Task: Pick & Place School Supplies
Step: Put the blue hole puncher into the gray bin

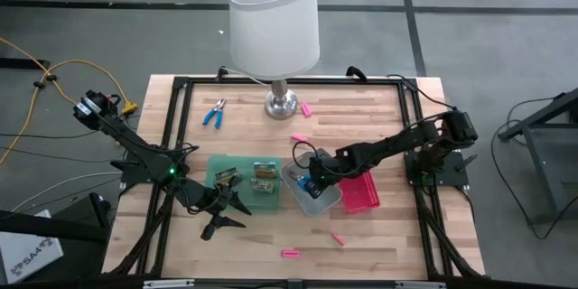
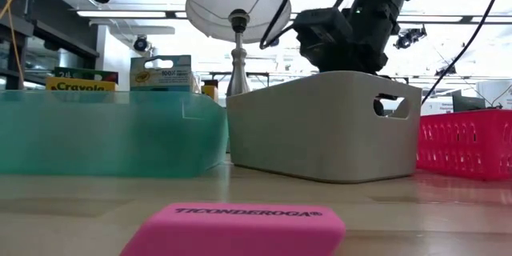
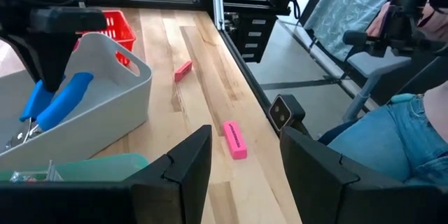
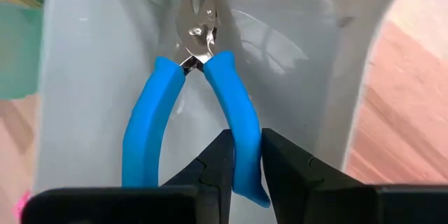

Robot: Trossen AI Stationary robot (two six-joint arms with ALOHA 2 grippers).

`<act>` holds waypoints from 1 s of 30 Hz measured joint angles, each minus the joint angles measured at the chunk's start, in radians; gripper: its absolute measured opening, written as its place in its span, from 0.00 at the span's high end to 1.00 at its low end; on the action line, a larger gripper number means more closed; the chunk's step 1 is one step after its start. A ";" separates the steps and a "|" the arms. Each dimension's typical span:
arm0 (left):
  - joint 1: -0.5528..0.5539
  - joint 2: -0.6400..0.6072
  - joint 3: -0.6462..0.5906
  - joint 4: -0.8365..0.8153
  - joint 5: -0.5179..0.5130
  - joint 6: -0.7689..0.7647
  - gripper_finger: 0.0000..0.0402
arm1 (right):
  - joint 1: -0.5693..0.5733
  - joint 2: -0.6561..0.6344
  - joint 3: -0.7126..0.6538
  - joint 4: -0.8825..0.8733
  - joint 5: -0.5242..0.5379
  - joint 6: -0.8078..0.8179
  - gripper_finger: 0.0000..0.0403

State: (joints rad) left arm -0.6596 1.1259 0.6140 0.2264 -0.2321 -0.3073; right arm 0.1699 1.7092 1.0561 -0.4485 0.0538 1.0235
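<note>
- The left claw (image 1: 221, 217) hangs well above the table (image 1: 379, 126) near its front left, just in front of the green tray (image 1: 237, 200); its fingers (image 3: 183, 168) stand apart with nothing between them.
- Up at the back left, one pair of blue pliers (image 1: 214, 114) lies loose on the wood, left of the lamp (image 1: 274, 27).
- The green tray holds three yellow-green packs (image 1: 262, 177); from table height they stand up above its rim.
- A pink eraser (image 1: 290, 253) lies near the front edge, with another (image 1: 337, 238) just to the right of it and a little farther back; the left wrist camera sees both on the bare wood.
- Two more erasers sit farther back: one (image 1: 306, 108) beside the lamp base, one (image 1: 299, 137) toward the middle.
- The grey bin (image 1: 318, 200) stands between the green tray and the pink basket (image 1: 361, 193).
- The right claw (image 1: 307, 183) is down inside the grey bin, clamped on one blue handle of the second pliers (image 4: 203, 98), whose metal nose points at the bin's end wall.
- Whether those pliers touch the bin floor I can't tell.
</note>
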 joint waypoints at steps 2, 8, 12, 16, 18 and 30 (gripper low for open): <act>0.000 0.000 0.000 -0.001 0.000 0.000 0.59 | 0.000 0.000 0.000 0.004 -0.004 -0.005 0.84; 0.000 0.000 0.000 0.000 0.000 0.000 0.59 | 0.000 0.000 0.000 0.008 -0.029 -0.025 0.84; 0.000 0.000 0.000 0.000 0.000 0.000 0.59 | 0.000 0.000 0.000 0.016 -0.034 -0.033 0.84; 0.000 0.000 0.000 0.000 0.000 0.000 0.59 | 0.000 0.000 0.000 0.020 -0.034 -0.034 0.83; 0.000 0.000 0.000 0.000 0.000 0.000 0.59 | 0.000 0.000 0.000 0.020 -0.033 -0.034 0.81; 0.000 0.000 0.000 0.000 0.000 0.001 0.59 | 0.000 0.000 0.000 0.020 -0.030 -0.034 0.69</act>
State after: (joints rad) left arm -0.6594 1.1259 0.6140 0.2260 -0.2321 -0.3067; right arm 0.1699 1.7092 1.0561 -0.4286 0.0242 0.9894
